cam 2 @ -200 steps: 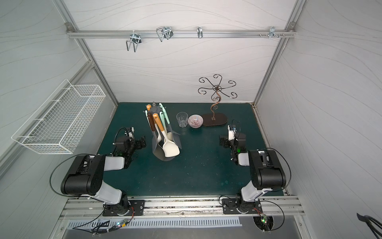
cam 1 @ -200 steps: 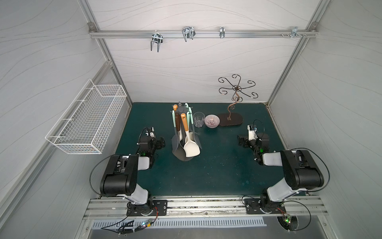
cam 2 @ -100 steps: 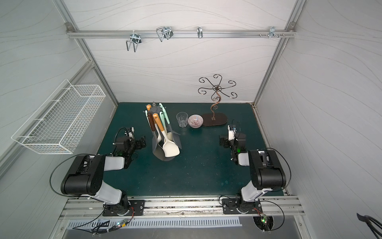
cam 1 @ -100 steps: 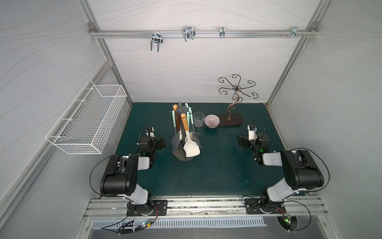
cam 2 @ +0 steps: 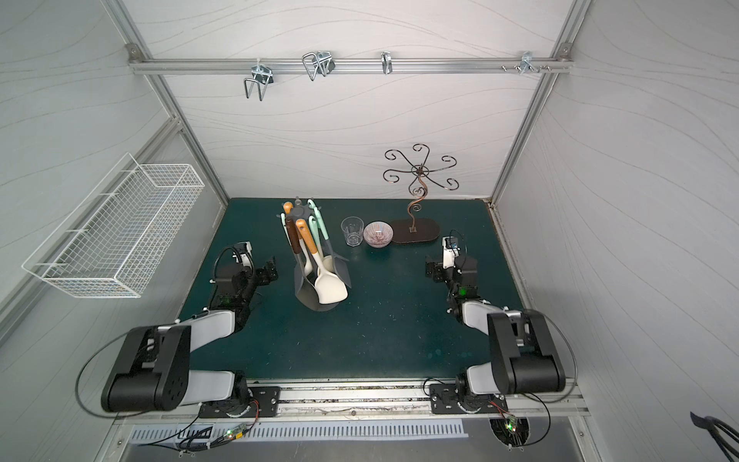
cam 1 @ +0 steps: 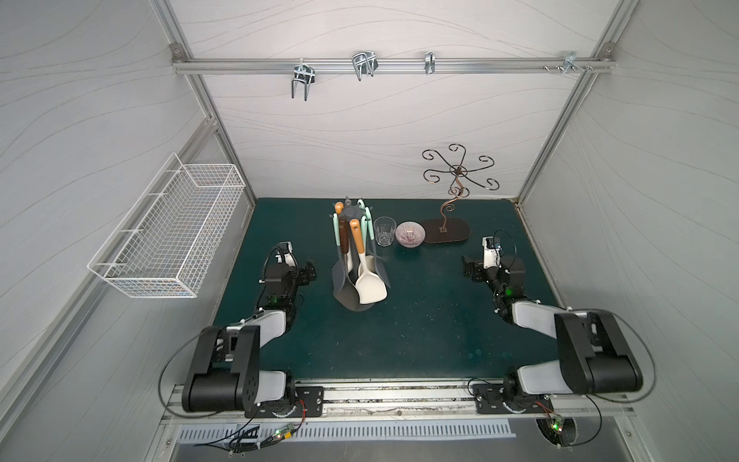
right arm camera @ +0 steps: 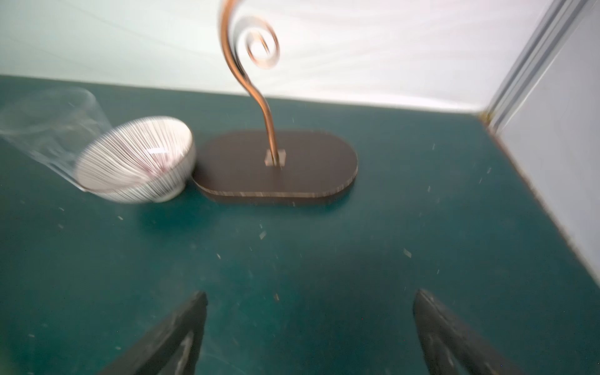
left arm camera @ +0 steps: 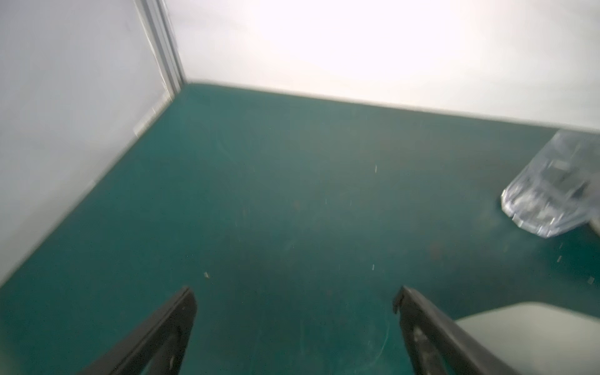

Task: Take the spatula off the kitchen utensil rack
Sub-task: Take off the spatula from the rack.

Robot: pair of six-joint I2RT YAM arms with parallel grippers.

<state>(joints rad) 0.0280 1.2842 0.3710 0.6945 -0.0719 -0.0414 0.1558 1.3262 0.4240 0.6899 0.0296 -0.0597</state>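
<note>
The kitchen utensil rack is standing on the green surface, left of the middle and nearer the back edge than the front, as both top views show. The spatula, cream-headed with a wooden handle, is hanging from the rack's crown of hooks on the side facing the front edge. Its head is lying low against the round base, among other utensils with mint, brown and wooden handles.

The left tool is sitting low near the surface just to the left of the rack, level with the spatula's head and apart from it. Its jaws are standing wide apart around nothing. In the left wrist view only bare green is showing between the black fingers.

The right tool is sitting well apart from the rack, toward the right edge. Its jaws are likewise spread wide and gripping nothing, and it is pointing toward the back edge.

A clear glass, a striped bowl and a curly bronze wire stand are lining up along the back edge to the right of the rack, the bowl just beside the stand's dark oval base. A white wire basket is hanging on the left wall.
</note>
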